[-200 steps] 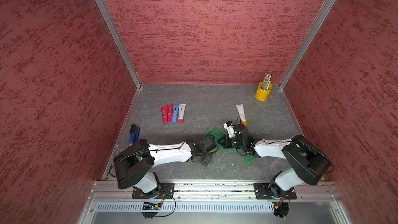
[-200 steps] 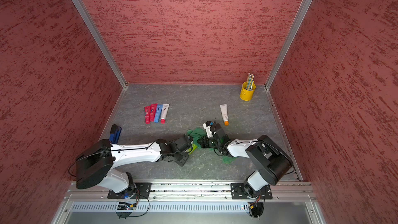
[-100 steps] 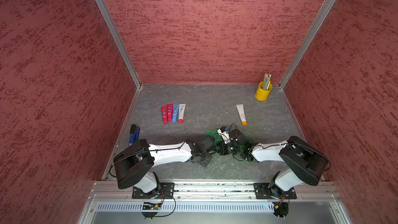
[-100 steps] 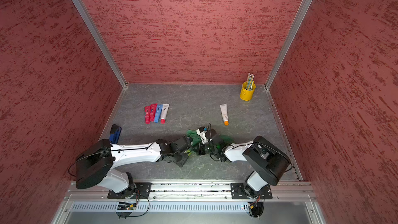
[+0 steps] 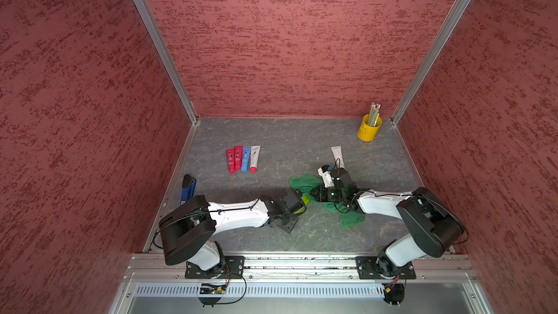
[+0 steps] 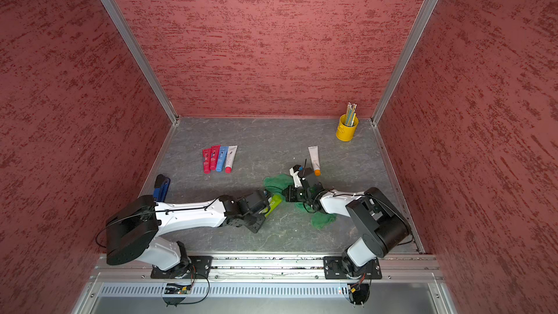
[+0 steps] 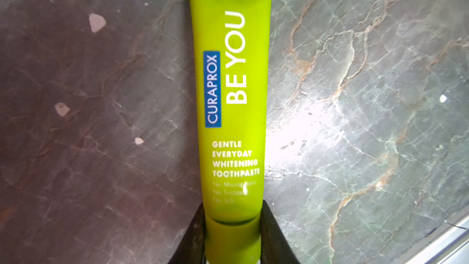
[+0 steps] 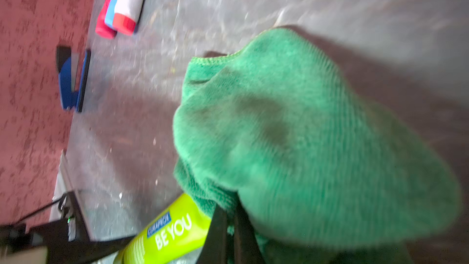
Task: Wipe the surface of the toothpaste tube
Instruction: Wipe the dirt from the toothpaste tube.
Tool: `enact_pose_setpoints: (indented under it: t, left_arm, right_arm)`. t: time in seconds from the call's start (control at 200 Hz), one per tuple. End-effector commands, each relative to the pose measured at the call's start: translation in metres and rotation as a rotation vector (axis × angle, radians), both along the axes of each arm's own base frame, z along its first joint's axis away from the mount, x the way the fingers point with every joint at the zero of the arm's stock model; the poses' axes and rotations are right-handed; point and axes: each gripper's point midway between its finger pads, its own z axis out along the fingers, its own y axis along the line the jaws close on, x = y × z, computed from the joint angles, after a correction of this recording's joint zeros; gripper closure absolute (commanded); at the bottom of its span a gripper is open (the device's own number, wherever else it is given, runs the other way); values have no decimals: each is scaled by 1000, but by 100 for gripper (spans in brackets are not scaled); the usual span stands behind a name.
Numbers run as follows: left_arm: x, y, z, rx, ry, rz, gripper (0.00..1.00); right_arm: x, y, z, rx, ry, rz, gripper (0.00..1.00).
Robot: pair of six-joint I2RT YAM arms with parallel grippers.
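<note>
Left arm (image 5: 238, 214) and right arm (image 5: 383, 203) reach low and inward. Left claw (image 7: 232, 236) clamps, its 2 fingers (image 7: 190, 239) parted. Right claw (image 8: 229, 234), just opposite it, is pinched tight.

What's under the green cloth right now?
One end of the lime toothpaste tube runs under the green cloth; how far it reaches, and anything else beneath, is covered.

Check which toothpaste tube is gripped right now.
The lime-green tube, clamped at its cap end by the left end effector. The row of four and the orange-capped white tube lie free.
</note>
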Motion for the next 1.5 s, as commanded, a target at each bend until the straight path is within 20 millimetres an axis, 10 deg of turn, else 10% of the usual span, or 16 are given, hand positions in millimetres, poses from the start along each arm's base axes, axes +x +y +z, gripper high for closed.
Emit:
enact_pose_setpoints:
  t: [0.0, 0.256, 0.396, 0.661, 0.872, 0.982, 1.137, 1.267, 1.493]
  left_arm:
    - [3, -8, 7, -38, -21, -15, 100]
    - [4, -9, 6, -36, -19, -15, 100]
    - [4, -9, 5, -29, -16, -12, 100]
    - [8, -2, 8, -19, -35, 27, 100]
    - [19, 5, 9, 47, -45, 124, 100]
    - [23, 0, 13, 40, -35, 176, 96]
    - [16, -25, 19, -36, 16, 169, 55]
    - [7, -49, 22, -81, 71, 127, 41]
    - [21, -54, 36, -139, 69, 150, 49]
  right_arm:
    - [-8, 6, -8, -14, 25, 44, 100]
    - [-83, 72, 0, 137, 120, 279, 100]
    - [-103, 74, -10, 141, 150, 317, 100]
    - [-43, 11, -38, -113, 99, 81, 100]
    - [20, -52, 27, -281, -101, -199, 100]
    - [23, -64, 35, -283, -114, -210, 100]
    - [10, -73, 17, -289, -89, -191, 100]
    - [-4, -74, 4, -261, -67, -167, 100]
    - [-12, -75, 0, -228, -72, -159, 100]
